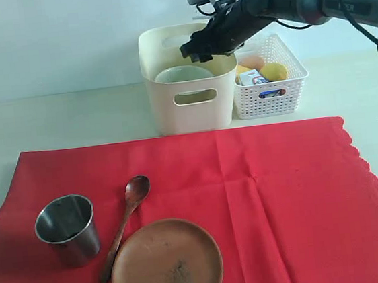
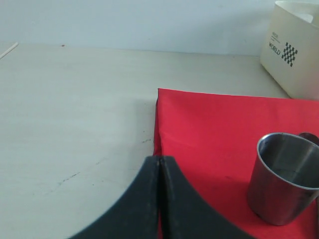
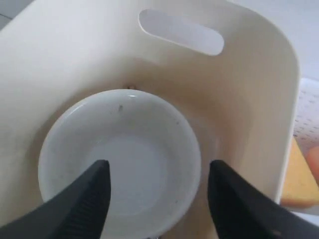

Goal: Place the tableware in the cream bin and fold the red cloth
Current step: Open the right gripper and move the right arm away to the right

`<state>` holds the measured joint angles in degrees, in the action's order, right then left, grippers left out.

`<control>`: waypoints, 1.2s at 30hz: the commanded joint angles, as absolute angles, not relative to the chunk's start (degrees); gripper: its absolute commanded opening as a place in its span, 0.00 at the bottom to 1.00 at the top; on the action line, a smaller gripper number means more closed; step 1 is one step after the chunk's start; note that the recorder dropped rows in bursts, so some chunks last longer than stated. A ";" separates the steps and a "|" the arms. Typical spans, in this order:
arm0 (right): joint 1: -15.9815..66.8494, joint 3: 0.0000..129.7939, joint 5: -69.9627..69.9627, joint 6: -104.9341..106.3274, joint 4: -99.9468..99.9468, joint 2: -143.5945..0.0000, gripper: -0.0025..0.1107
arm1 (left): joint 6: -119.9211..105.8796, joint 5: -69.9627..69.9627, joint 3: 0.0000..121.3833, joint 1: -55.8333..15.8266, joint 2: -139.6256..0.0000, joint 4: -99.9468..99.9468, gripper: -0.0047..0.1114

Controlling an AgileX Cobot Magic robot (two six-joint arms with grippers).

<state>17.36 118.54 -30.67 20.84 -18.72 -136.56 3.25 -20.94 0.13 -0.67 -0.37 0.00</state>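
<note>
The pale bowl (image 1: 183, 74) (image 3: 119, 159) rests inside the cream bin (image 1: 189, 108) (image 3: 259, 99). Above it my right gripper (image 1: 196, 49) (image 3: 158, 167) hangs open, its fingers apart and touching nothing. Flat on the table lies the red cloth (image 1: 283, 199) (image 2: 224, 129). On its left part stand the steel cup (image 1: 68, 228) (image 2: 284, 179), the dark wooden spoon (image 1: 125, 226) and the round brown plate (image 1: 166, 262). My left gripper (image 2: 159, 160) is shut and empty, over the cloth's left edge near the cup; the exterior view does not show it.
A white lattice basket (image 1: 270, 96) with a lemon (image 1: 274, 72), a carton and other food stands right of the bin. Bare pale table (image 2: 75, 124) lies left of the cloth and behind it. The cloth's scalloped edge (image 1: 371, 169) is on the right.
</note>
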 commanded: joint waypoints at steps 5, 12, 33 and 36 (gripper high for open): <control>17.36 118.82 -35.65 17.58 -18.06 -129.52 0.50 | 3.49 -20.30 0.00 -0.62 0.00 0.36 0.04; 17.36 118.82 -45.69 16.81 -18.06 -122.52 0.32 | 3.49 -20.30 0.00 -0.62 0.00 0.36 0.04; 17.36 86.32 -45.11 11.35 -6.99 -91.04 0.02 | 3.49 -20.30 0.00 -0.62 0.00 0.36 0.04; 17.36 79.78 -43.04 11.35 -6.35 -84.81 0.02 | 3.49 -20.30 0.00 -0.62 0.00 0.36 0.04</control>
<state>17.36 85.11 -45.93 11.68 -7.57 -90.39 3.25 -20.94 0.13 -0.67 -0.37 0.00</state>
